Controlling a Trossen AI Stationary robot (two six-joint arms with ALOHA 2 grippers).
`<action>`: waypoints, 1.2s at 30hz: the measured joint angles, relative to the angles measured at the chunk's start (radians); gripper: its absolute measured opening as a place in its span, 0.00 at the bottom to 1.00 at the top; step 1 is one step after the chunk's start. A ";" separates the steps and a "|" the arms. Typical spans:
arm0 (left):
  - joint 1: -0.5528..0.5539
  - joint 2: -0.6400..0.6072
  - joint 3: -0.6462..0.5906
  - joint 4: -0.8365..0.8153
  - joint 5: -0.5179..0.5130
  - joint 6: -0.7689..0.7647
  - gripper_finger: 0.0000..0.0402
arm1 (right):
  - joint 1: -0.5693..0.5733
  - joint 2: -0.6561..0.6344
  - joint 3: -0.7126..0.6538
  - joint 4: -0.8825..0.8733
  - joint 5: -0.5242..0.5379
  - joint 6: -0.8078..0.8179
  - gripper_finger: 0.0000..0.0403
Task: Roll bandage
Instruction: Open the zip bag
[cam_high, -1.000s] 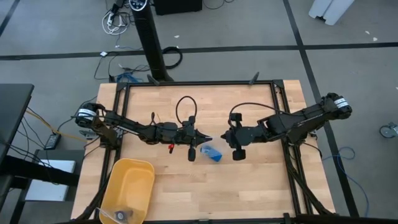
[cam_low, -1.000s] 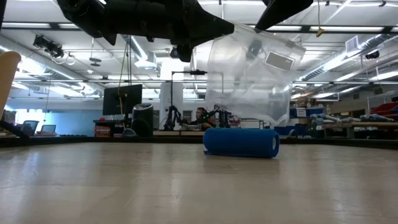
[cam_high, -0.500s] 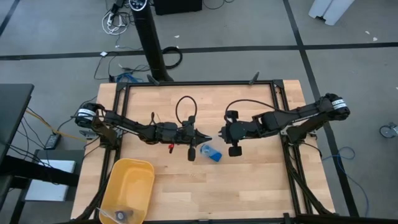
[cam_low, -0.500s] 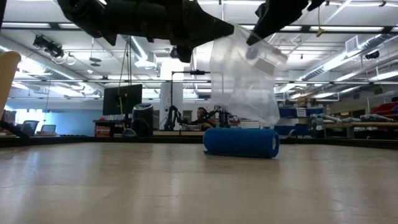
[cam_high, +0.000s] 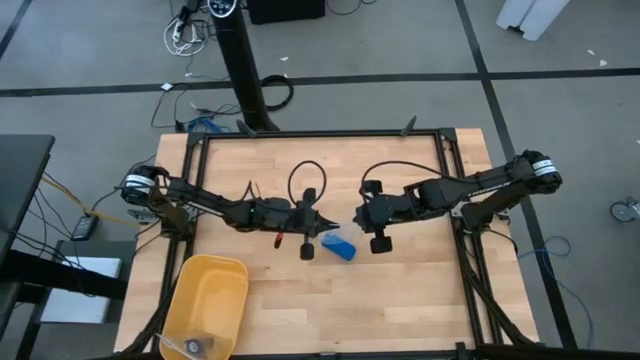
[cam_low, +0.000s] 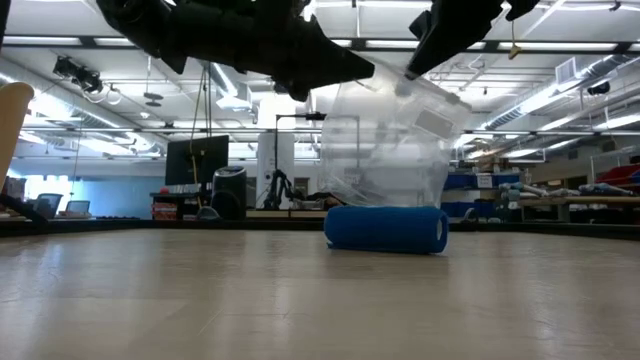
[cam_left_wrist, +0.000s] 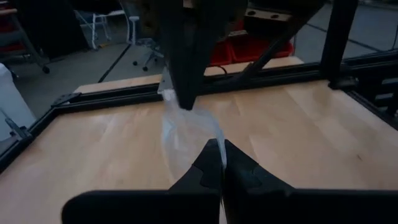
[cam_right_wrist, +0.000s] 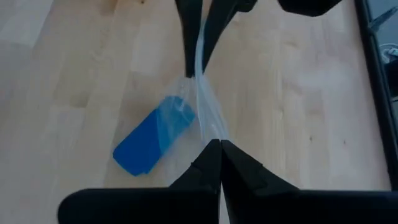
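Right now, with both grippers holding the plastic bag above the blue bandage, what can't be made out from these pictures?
- Bandage: no loose end visible; its far side is hidden in the low view, and the plastic bag overlaps part of it in the right wrist view.
- Yellow bin: the small items in its bottom corner are too small to identify in the high view.
- Left gripper and right gripper: both cropped in the low view.

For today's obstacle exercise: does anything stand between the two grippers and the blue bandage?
Yes. Both the left gripper and the right gripper are shut on the clear plastic bag, held above the bandage on the table; the bag hangs between them and it.
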 joint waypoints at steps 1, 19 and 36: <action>0.000 0.000 0.010 -0.018 0.000 0.002 0.00 | 0.000 0.000 0.000 0.001 0.005 0.000 0.02; -0.001 0.000 0.075 -0.133 0.000 0.022 0.00 | -0.005 0.002 0.000 0.012 -0.094 -0.025 0.06; -0.001 0.000 0.076 -0.106 0.000 -0.018 0.00 | 0.018 0.049 -0.001 0.091 -0.056 -0.459 0.12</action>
